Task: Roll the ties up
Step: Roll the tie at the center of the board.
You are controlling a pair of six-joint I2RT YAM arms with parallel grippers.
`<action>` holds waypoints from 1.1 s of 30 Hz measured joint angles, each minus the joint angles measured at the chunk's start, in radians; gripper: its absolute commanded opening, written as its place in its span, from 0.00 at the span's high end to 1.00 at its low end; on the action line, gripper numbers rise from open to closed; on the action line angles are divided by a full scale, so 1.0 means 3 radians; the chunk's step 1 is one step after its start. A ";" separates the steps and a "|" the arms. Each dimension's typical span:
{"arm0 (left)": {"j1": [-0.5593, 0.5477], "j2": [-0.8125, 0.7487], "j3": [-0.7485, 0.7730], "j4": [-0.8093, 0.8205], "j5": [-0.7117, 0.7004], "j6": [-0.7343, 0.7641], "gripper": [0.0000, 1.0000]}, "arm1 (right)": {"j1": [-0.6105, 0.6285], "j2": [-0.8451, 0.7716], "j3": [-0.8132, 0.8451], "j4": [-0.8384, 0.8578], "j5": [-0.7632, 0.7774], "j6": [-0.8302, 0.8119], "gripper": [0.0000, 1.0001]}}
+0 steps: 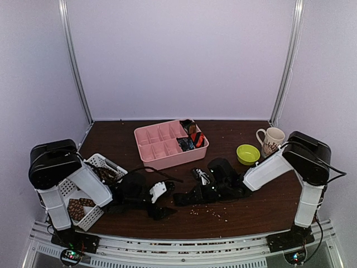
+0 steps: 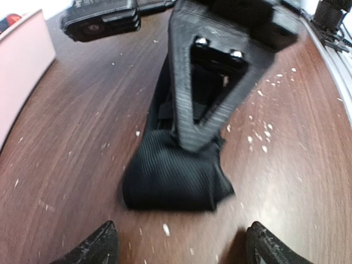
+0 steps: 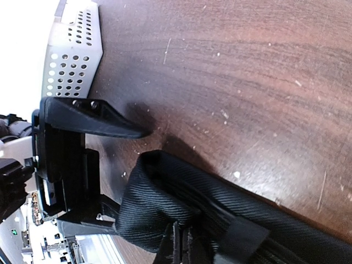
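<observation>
My left tool [image 2: 184, 245] stands spread wide apart, just short of the folded end of the black tie [image 2: 170, 181]. My right tool [image 2: 197, 137] is clamped on that tie from the opposite side. The tie lies on the counter [image 2: 66, 143], near the middle of its front edge.

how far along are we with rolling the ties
Done: a few rolled ties sit in the pink tray. In hand: the right claw is shut on the black tie, not yet coiled; the left claw is open. Left: brown ties wait in the white basket.
</observation>
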 measured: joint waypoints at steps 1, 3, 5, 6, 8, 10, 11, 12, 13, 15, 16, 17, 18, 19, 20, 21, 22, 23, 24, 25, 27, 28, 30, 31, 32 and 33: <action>0.0000 0.0004 -0.0095 0.0156 -0.0013 -0.0005 0.17 | -0.0013 0.0024 -0.0001 0.0031 -0.0017 -0.0001 1.00; -0.0001 0.0060 -0.0229 0.0463 -0.0022 -0.0010 0.17 | -0.0027 0.0061 -0.0001 0.0083 -0.0048 -0.0004 1.00; 0.0000 0.0201 -0.0259 0.0791 -0.0032 -0.0015 0.16 | -0.0041 0.0094 -0.0001 0.0128 -0.0074 -0.0010 1.00; 0.0000 0.0296 -0.0258 0.0969 -0.0034 -0.0027 0.16 | -0.0042 0.0104 -0.0001 0.0149 -0.0086 -0.0013 1.00; 0.0000 0.0530 -0.0254 0.1343 -0.0043 -0.0084 0.16 | -0.0047 0.0117 -0.0001 0.0173 -0.0102 -0.0017 1.00; 0.0000 0.0722 -0.0247 0.1634 -0.0039 -0.0175 0.16 | -0.0056 0.0121 -0.0001 0.0179 -0.0114 -0.0024 1.00; 0.0000 0.0795 -0.0220 0.1751 -0.0043 -0.0223 0.16 | -0.0058 0.0121 -0.0001 0.0179 -0.0116 -0.0028 1.00; 0.0000 0.0858 -0.0178 0.1829 -0.0045 -0.0275 0.16 | -0.0058 0.0121 -0.0001 0.0181 -0.0116 -0.0036 1.00; 0.0000 0.0909 -0.0135 0.1886 -0.0050 -0.0319 0.17 | -0.0058 0.0121 -0.0001 0.0181 -0.0116 -0.0042 1.00; 0.0000 0.0984 -0.0056 0.1972 -0.0051 -0.0429 0.20 | -0.0058 0.0121 -0.0001 0.0182 -0.0116 -0.0061 1.00; 0.0000 0.1013 -0.0024 0.2001 -0.0046 -0.0478 0.23 | -0.0058 0.0121 -0.0003 0.0183 -0.0116 -0.0072 1.00; 0.0000 0.1036 0.0006 0.2024 -0.0039 -0.0523 0.27 | -0.0058 0.0121 -0.0004 0.0184 -0.0114 -0.0076 1.00; 0.0000 0.1050 0.0036 0.2031 -0.0031 -0.0563 0.33 | -0.0058 0.0121 -0.0005 0.0186 -0.0114 -0.0078 1.00; 0.0000 0.1059 0.0065 0.2027 -0.0013 -0.0600 0.39 | -0.0058 0.0121 -0.0006 0.0188 -0.0114 -0.0078 1.00; 0.0000 0.1072 0.0098 0.2019 0.0017 -0.0635 0.45 | -0.0058 0.0121 -0.0008 0.0192 -0.0113 -0.0076 1.00; 0.0000 0.1078 0.0122 0.2009 0.0037 -0.0668 0.49 | -0.0058 0.0121 -0.0014 0.0200 -0.0112 -0.0076 1.00; 0.0000 0.1078 0.0141 0.1987 0.0051 -0.0689 0.53 | -0.0058 0.0121 -0.0018 0.0207 -0.0112 -0.0076 1.00; 0.0000 0.1077 0.0158 0.1956 0.0075 -0.0701 0.56 | -0.0058 0.0121 -0.0020 0.0211 -0.0113 -0.0075 1.00; -0.0001 0.1073 0.0169 0.1930 0.0094 -0.0708 0.59 | -0.0058 0.0121 -0.0025 0.0219 -0.0112 -0.0074 1.00; -0.0001 0.1057 0.0179 0.1877 0.0116 -0.0707 0.62 | -0.0058 0.0117 -0.0033 0.0229 -0.0108 -0.0074 1.00; -0.0001 0.0983 0.0197 0.1705 0.0149 -0.0684 0.67 | -0.0058 0.0093 -0.0058 0.0233 -0.0094 -0.0074 0.99; -0.0001 0.0904 0.0217 0.1531 0.0164 -0.0641 0.69 | -0.0058 0.0066 -0.0079 0.0226 -0.0080 -0.0074 0.95; -0.0006 0.0763 0.0261 0.1218 0.0170 -0.0552 0.73 | -0.0057 0.0004 -0.0109 0.0189 -0.0062 -0.0078 0.85; -0.0009 0.0694 0.0278 0.1069 0.0168 -0.0502 0.74 | -0.0058 -0.0043 -0.0127 0.0156 -0.0058 -0.0070 0.79; -0.0008 0.0599 0.0294 0.0874 0.0163 -0.0427 0.75 | -0.0066 -0.0127 -0.0160 0.0090 -0.0052 -0.0085 0.74; -0.0006 0.0511 0.0305 0.0694 0.0156 -0.0355 0.75 | -0.0079 -0.0188 -0.0182 0.0048 -0.0048 -0.0067 0.70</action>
